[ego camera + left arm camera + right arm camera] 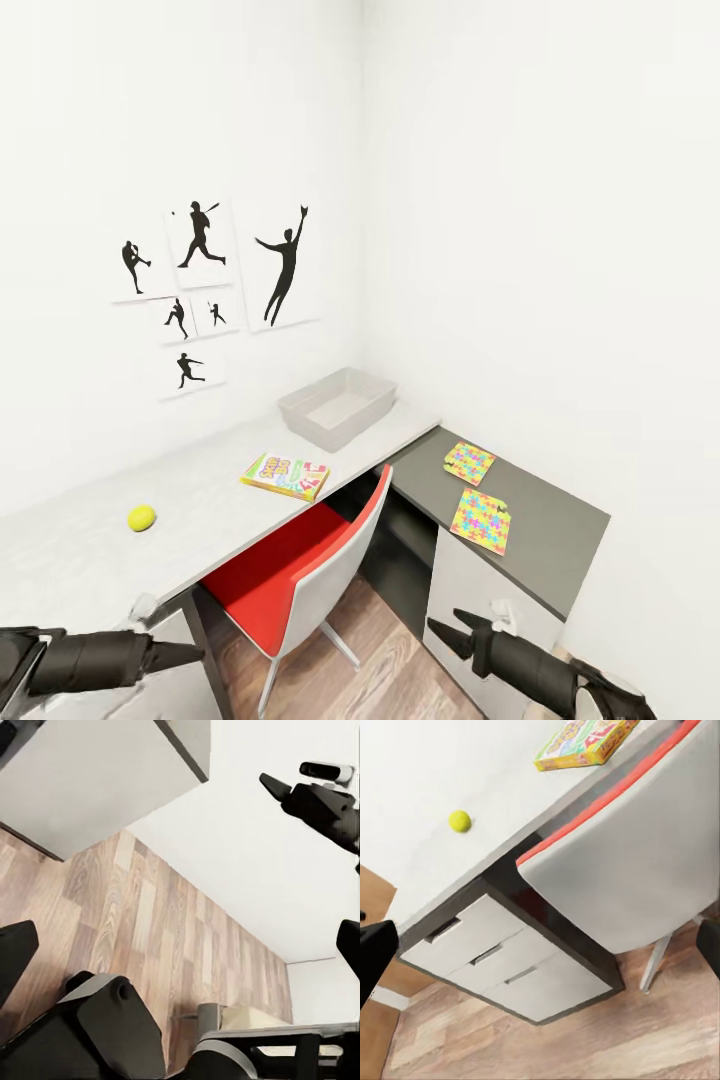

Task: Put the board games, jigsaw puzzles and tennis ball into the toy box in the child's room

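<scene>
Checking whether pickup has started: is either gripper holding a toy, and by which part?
Nothing is held. The left gripper and right gripper hang low in front of the table with nothing between their fingers; the toys lie untouched.

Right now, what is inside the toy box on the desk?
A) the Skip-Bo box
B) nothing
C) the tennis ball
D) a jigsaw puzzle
B: the toy box shows a bare floor; the tennis ball, Skip-Bo box and both jigsaw puzzles lie on the desk outside it.
</scene>
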